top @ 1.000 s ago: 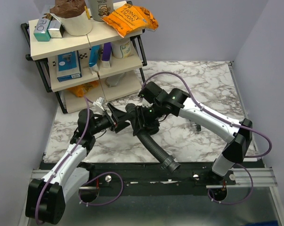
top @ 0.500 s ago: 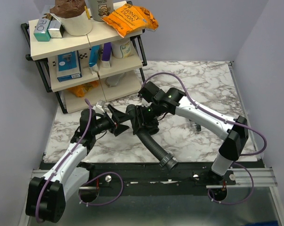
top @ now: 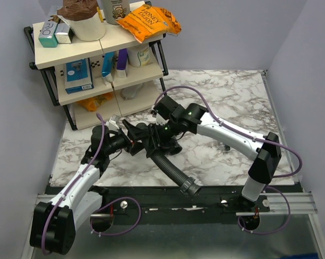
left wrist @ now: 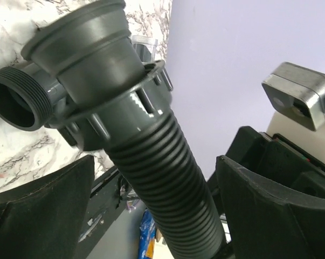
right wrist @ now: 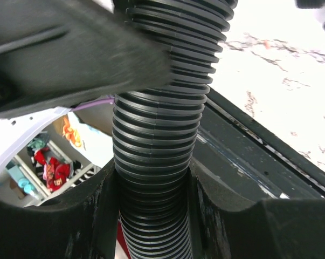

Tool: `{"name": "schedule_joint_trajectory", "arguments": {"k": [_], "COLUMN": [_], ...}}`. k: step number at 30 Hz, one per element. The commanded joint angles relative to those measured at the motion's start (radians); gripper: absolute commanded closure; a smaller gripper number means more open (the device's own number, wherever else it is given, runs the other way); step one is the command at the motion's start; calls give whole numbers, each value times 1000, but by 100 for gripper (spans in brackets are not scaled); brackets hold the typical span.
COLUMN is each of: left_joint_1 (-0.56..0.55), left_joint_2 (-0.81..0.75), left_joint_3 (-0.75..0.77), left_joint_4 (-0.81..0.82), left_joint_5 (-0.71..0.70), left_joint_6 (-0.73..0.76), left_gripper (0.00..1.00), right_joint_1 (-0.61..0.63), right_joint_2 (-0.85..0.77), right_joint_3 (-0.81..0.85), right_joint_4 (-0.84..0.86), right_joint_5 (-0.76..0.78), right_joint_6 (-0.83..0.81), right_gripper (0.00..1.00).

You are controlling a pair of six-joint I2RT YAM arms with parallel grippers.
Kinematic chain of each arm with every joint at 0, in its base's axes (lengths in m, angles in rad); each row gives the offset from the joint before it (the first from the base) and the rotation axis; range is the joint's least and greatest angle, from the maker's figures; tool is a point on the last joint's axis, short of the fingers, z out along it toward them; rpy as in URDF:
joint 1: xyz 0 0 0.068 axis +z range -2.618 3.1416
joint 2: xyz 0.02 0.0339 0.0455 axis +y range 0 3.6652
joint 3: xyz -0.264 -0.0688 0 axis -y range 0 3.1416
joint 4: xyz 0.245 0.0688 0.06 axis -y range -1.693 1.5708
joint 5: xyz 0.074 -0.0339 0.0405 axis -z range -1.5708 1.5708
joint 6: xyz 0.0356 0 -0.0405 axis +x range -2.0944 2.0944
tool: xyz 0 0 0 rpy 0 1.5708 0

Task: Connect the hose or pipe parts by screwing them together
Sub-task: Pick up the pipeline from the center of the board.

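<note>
You saw the right pincer [right wrist: 154,216] clamped on the black ribbed flexible hose [right wrist: 157,135] over the marble tabletop [top: 232,97]. The left pincer [left wrist: 157,183] stood wide apart around the hose, below its smooth grey end cuff [left wrist: 81,59]. A shelf rack [top: 49,54] stood behind.

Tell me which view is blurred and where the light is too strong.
Right wrist view: the ribbed hose is sharp, a dark shape at upper left is smeared, the marble table is washed out. Left wrist view: the pipe fitting is crisp. Top external view: even light, no glare.
</note>
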Motion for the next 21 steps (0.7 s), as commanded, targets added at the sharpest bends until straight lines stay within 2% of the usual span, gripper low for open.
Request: {"name": "schedule_joint_trajectory", "arguments": {"k": [1, 3, 6, 9, 13, 21], "left_joint_1": [10, 12, 13, 21, 36, 48], "left_joint_2": [-5, -4, -5, -13, -19, -18], "left_joint_3": [-13, -11, -10, -11, -13, -7], "left_joint_4": [23, 26, 20, 6, -15, -14], "left_joint_5": [-36, -35, -36, -41, -48, -50], "left_joint_6": [-1, 1, 6, 12, 19, 24], "left_gripper": [1, 1, 7, 17, 39, 39], "right_joint_1": [26, 30, 41, 53, 59, 59], "right_joint_2": [-25, -31, -31, -38, -74, -187], "right_joint_3": [15, 7, 6, -12, -57, -207], "right_joint_4": [41, 61, 75, 89, 96, 153], "right_joint_5": [-64, -72, -76, -73, -52, -18], "right_joint_6": [18, 29, 37, 41, 46, 71], "right_gripper": [99, 99, 99, 99, 99, 99]}}
